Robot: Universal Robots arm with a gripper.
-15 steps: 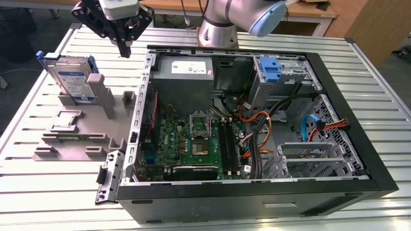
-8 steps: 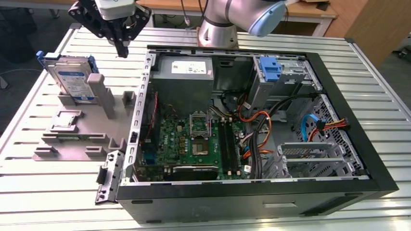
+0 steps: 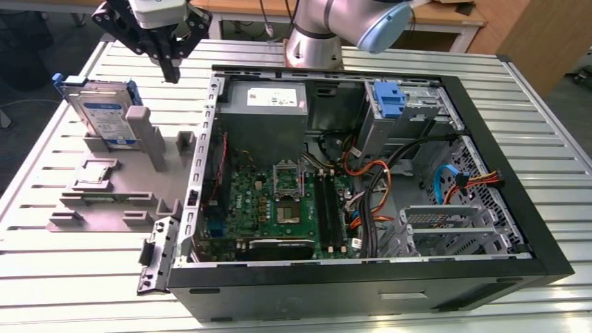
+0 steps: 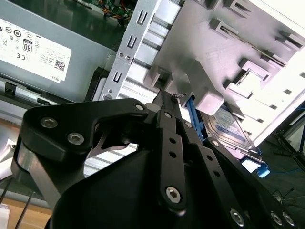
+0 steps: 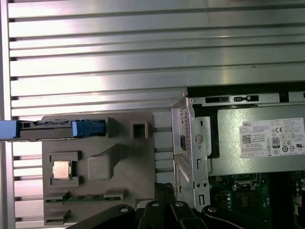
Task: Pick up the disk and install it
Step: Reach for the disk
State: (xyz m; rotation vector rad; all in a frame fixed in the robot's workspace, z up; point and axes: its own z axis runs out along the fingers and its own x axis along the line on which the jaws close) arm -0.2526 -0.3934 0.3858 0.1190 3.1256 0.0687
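Gripper (image 4: 170,94) fingers (image 4: 166,119) together | exterior view: disk (image 3: 102,114) upright in grey stand (image 3: 102,208)

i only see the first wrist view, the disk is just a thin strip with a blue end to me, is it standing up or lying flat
Observer: Standing up. In the exterior view the disk sits upright on its edge in a slot of the grey fixture, with its labelled face showing.
Operator: ok and is the gripper on it, i only get black linkage at the edge of my picture
Observer: No. In the exterior view the gripper hangs to the exterior view's right of the disk, between it and the open computer case, apart from both.
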